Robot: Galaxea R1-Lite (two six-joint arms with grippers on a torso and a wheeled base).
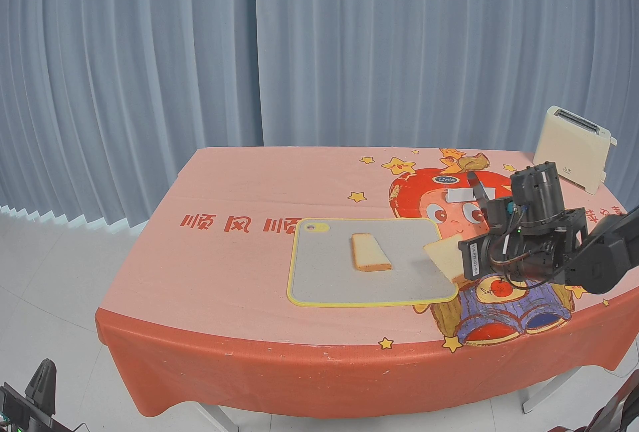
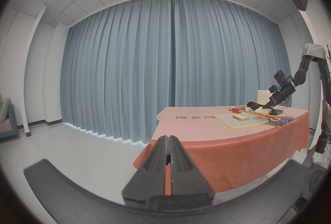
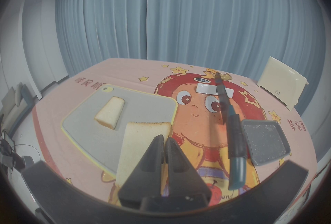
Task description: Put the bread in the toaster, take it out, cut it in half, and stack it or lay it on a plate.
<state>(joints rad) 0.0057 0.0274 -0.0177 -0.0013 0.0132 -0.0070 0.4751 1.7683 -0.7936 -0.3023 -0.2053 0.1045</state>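
Left hand: parked low, off the near-left corner of the tabletop. It sits at the bottom left of the head frame. Fingers are pressed together with nothing between them.

Right hand: over the near-right part of the tabletop, at the right of the head frame. It is clamped on the near end of a bread slice. The slice lies roughly flat and pokes out towards the cutting board, with its far end overlapping the board's right edge. I can't tell whether it touches the board or hangs just above it.

The cutting board is grey with a yellow rim and lies flat at the centre of the head frame. A smaller bread piece lies flat near its middle, well apart from the held slice.

A knife lies on the tabletop to the right of the board, dark handle at the near end and blade pointing away. A grey rectangular plate sits just beside the handle, on the side away from the board.

The toaster is cream-coloured and stands upright at the far-right corner of the tabletop, at the upper right of the head frame. It is well apart from both pieces of bread.

A blue-grey curtain hangs behind the tabletop.
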